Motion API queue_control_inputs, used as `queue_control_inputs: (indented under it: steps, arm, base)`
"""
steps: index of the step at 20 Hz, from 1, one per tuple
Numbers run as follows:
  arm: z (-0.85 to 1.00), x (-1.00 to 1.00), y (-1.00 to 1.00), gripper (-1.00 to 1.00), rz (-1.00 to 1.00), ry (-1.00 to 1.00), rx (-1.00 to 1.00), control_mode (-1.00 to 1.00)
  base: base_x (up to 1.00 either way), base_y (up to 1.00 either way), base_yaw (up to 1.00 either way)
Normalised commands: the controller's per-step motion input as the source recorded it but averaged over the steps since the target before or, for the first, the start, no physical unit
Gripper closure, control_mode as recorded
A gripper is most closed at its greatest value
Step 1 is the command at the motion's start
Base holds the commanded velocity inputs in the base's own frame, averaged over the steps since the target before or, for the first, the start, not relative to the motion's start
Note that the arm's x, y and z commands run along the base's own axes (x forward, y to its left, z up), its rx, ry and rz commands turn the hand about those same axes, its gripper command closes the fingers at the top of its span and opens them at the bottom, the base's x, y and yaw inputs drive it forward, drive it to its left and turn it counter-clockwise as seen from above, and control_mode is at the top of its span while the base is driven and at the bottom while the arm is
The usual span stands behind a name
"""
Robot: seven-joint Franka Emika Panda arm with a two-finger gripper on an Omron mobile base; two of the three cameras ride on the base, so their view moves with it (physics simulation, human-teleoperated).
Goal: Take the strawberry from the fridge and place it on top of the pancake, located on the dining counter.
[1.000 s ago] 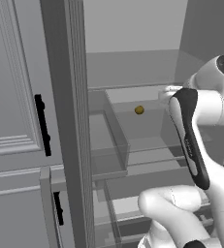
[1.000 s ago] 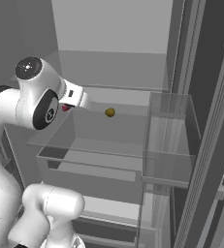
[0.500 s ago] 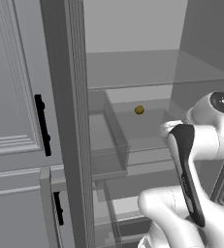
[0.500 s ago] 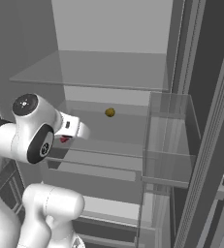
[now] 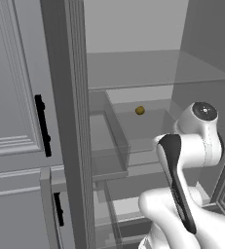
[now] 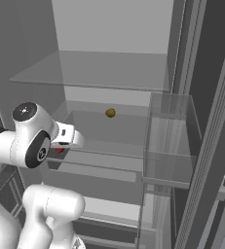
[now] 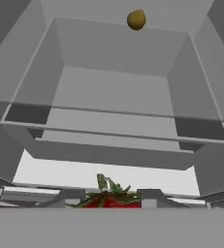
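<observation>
One tiny red strawberry [image 7: 111, 200] is sitting clamped between the two-finger gripper [image 7: 108, 196] tips.
Pulling straight back at six o'clock is looking wisest, keeping the fruit clear of the clear glass drawer [image 7: 118, 116]; the small yellow-brown ball [image 7: 136, 19] is lying beyond at twelve o'clock, deep inside the tall dark grey fridge [image 6: 201, 97].
</observation>
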Motion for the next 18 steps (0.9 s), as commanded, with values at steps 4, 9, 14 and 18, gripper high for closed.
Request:
queue_control_inputs:
  steps: [4,9,14,18]
  arm:
    - [-0.1,-0.01,0.03,1.0,0.0,0.01,0.0,-1.0]
    - [-0.03,-0.01,0.0,1.0,0.0,0.0,0.0,-1.0]
    - [-0.08,-0.25,-0.02,1.0,0.0,0.0,0.0,-1.0]
    - [-0.16,-0.49,-0.01,1.0,0.0,0.0,0.0,-1.0]
  base:
    - [0.0,0.0,0.0]
    - [0.0,0.0,0.0]
    - [0.0,0.0,0.0]
    - [0.0,0.0,0.0]
